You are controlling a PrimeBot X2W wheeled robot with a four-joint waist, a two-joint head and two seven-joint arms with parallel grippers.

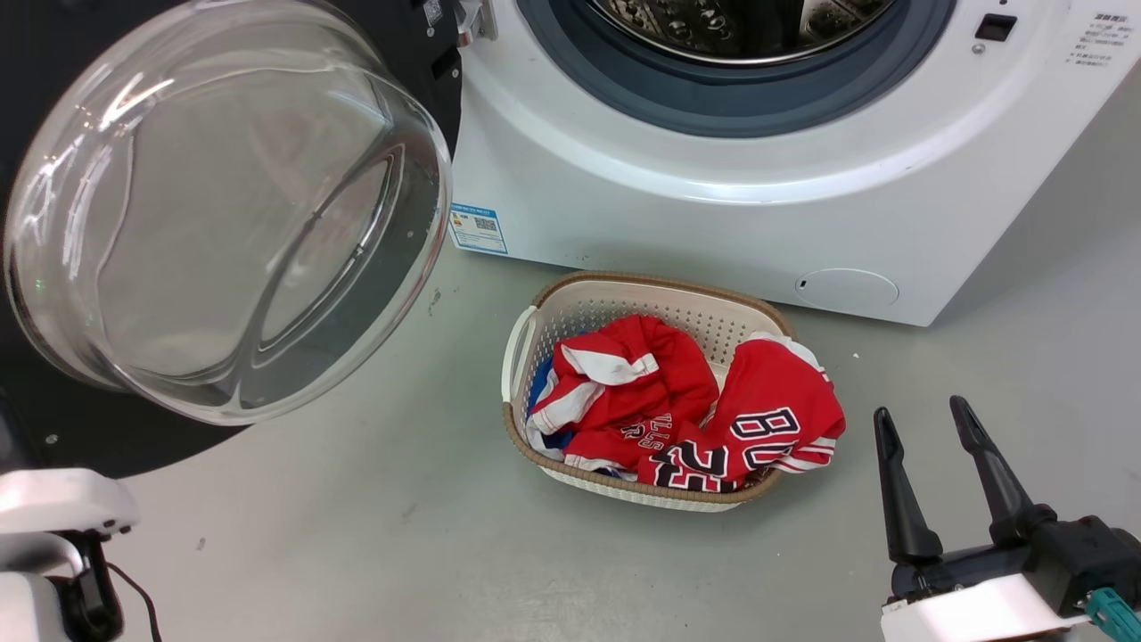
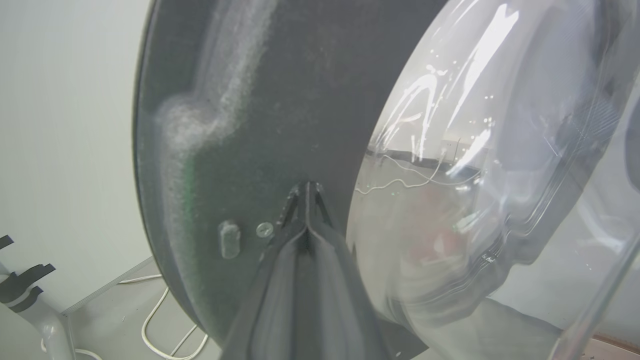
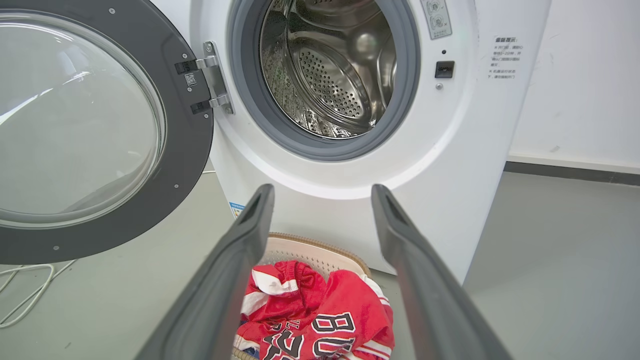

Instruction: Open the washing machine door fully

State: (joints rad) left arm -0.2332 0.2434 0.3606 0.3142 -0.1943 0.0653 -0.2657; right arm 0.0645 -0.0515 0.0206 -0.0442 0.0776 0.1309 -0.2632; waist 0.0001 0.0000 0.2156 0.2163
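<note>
The washing machine door (image 3: 185, 165) hangs swung far out to the left of the white machine (image 3: 450, 165) on its metal hinge (image 3: 212, 77), inner face and clear glass bowl (image 1: 223, 205) turned outward. The steel drum (image 3: 330, 70) is exposed. In the left wrist view my left gripper (image 2: 306, 186) is shut, its tips against the door's black inner face (image 2: 225, 125) just left of the bowl (image 2: 475, 175). My right gripper (image 1: 920, 407) stands open and holds nothing, low at the right, apart from the door; in its wrist view the open gripper (image 3: 322, 189) points at the machine front.
A cream laundry basket (image 1: 642, 281) with red jerseys (image 1: 677, 401) sits on the grey floor before the machine. White cables (image 3: 25, 285) lie on the floor under the door. A round white service cap (image 1: 847, 287) is low on the machine. Bare floor lies to the right.
</note>
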